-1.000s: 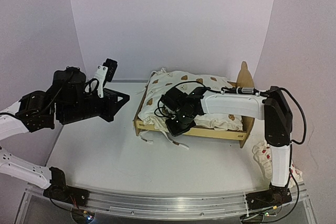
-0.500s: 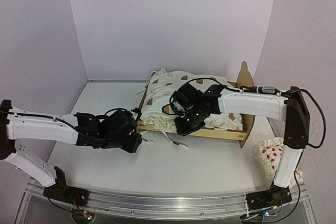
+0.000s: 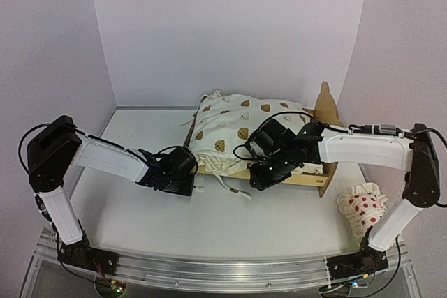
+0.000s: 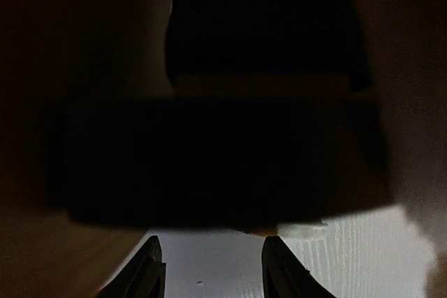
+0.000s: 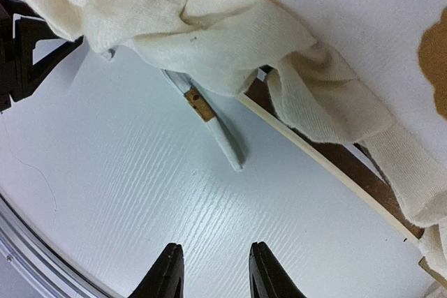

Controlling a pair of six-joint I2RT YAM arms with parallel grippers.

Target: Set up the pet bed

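Note:
The pet bed [image 3: 311,180] is a light plywood frame at centre right, its ear-shaped headboard [image 3: 323,102] on the right end. A cream bear-print cushion [image 3: 241,125] lies spread on it. Low on the table, my left gripper [image 3: 187,175] sits at the bed's left front corner. In the left wrist view that gripper [image 4: 213,271] is open on nothing, facing a dark, very close surface. By the front rail, my right gripper [image 3: 261,179] is also open. In its own view it [image 5: 213,273] hangs empty over the table, below the cushion's ruffle [image 5: 230,40] and the rail [image 5: 328,162].
A small white pillow with red dots [image 3: 363,207] lies at the right, beside the right arm's base. A cushion tie [image 3: 234,188] trails on the table in front of the bed, also seen as the tie [image 5: 220,134] in the right wrist view. White walls close the back and sides.
The left arm came down from raised to the bed's left front corner and its jaws opened. The right gripper moved right along the front rail and opened wider. The cushion still lies spread over the frame.

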